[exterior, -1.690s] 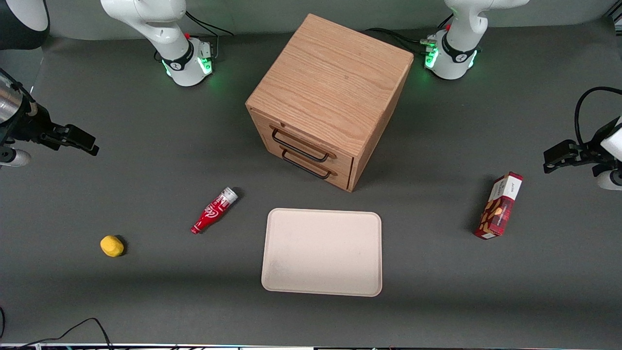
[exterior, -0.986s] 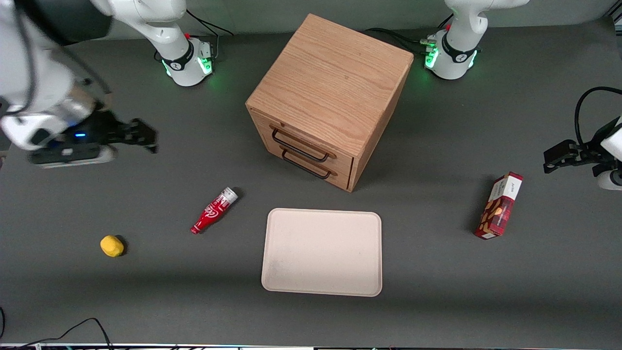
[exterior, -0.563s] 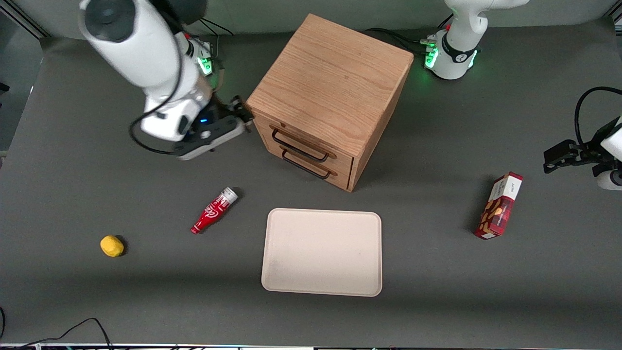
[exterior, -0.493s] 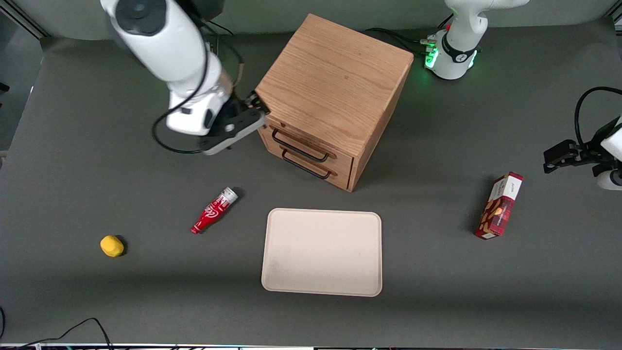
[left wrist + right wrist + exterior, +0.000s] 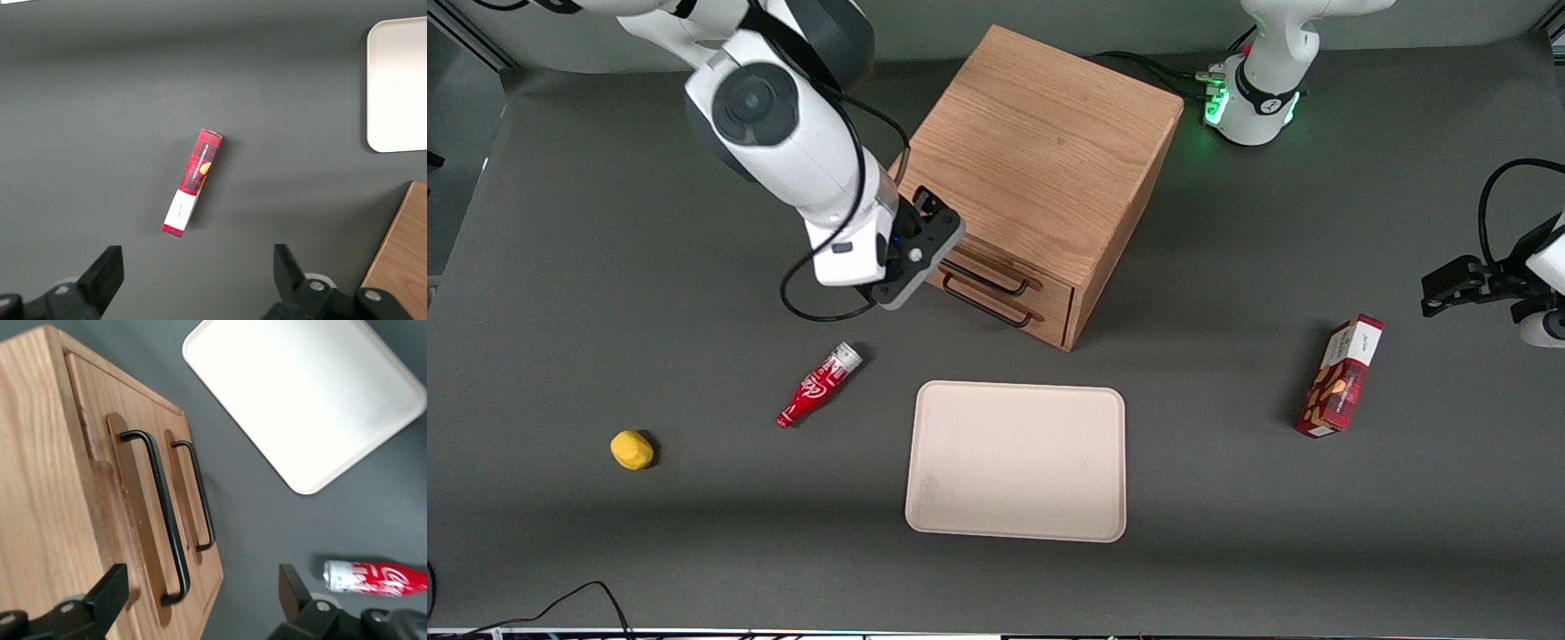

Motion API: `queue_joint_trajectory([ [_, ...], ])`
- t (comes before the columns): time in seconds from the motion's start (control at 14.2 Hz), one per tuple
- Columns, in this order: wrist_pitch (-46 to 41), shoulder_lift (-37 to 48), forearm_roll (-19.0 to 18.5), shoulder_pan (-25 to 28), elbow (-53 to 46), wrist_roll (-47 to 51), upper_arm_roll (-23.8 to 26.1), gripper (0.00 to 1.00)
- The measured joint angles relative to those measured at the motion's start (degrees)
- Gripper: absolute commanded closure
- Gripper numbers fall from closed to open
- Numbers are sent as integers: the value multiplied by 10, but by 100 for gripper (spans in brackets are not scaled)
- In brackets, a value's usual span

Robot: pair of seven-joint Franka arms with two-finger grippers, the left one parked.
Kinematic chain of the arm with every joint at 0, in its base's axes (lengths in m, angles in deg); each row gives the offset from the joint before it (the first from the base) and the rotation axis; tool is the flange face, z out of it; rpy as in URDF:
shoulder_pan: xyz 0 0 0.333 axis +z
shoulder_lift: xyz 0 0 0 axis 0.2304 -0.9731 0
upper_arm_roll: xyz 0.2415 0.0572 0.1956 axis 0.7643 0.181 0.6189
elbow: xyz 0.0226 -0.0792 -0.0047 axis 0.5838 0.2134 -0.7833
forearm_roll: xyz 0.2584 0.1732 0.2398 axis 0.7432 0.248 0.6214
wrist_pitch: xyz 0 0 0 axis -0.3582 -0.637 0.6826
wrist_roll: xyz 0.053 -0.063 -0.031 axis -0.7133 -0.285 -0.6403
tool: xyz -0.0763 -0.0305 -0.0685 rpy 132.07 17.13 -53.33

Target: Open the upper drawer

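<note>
Hovering before the shut upper drawer (image 5: pixel 133 520) — hand (image 5: pixel 200 600) spread wide, holding nothing.

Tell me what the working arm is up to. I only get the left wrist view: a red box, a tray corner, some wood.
Observer: Its gripper hovers in front of the cabinet's drawers, fingers open, holding nothing.
Operator: Is a drawer open?
Observer: No. The upper drawer looks shut; none of its interior shows.
Operator: Anything else lying about?
Observer: A red bottle lies on its side toward the working arm's end of the table.
</note>
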Motion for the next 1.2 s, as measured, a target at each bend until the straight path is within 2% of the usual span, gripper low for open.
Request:
queue_joint_trajectory([
  [0.42, 42, -69, -7, 22, 12, -1, 1, 0],
  [0.7, 48, -83, -30, 21, 14, -23, 0, 0],
  [1.2, 80, -95, -44, 20, 29, -59, -13, 0],
])
